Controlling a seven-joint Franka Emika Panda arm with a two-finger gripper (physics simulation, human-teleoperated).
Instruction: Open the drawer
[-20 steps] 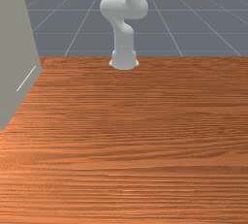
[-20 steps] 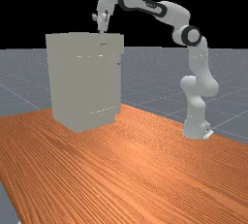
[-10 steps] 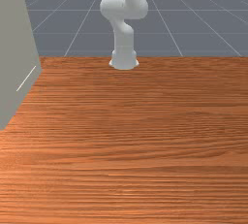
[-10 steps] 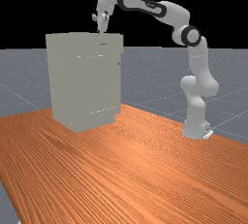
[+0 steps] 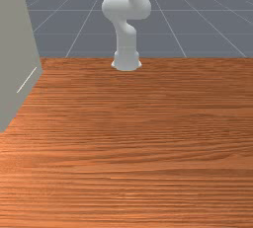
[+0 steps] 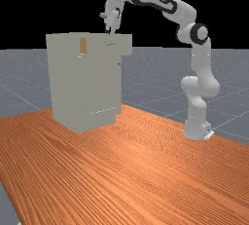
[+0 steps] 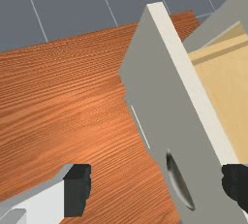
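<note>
Gripper [image 7: 157, 189]: open, 2 fingers spread wide, pointing down astride the drawer front; no grip made.
Inner finger [image 7: 236, 186]: over the top edge of the drawer front, seemingly on its inner side, likely as a hook to drag the panel outward; contact cannot be told.
Outer finger [image 7: 77, 191]: well apart from the panel, on its outer side; probably bears no load.
Drawer front [image 7: 150, 72]: 1 upright panel, between the fingers; its free top edge offers a hold for a hooking pull.
Handle [image 7: 179, 182]: 1 curved pull on the panel's outer face, unheld; the edge seems to serve instead.
Drawer [image 7: 227, 87]: top of the cabinet, partly out toward the far view's right; pale wood inside. Task judged under way; next, a level draw toward the arm's base. Risk: hook riding up and slipping off.
Cabinet [image 6: 85, 83]: grey, upright on the tabletop [image 6: 126, 170], which takes its weight while the drawer slides.
Arm [image 6: 200, 65]: base at the far view's right, elbow high, likely for clearance above the cabinet.
</note>
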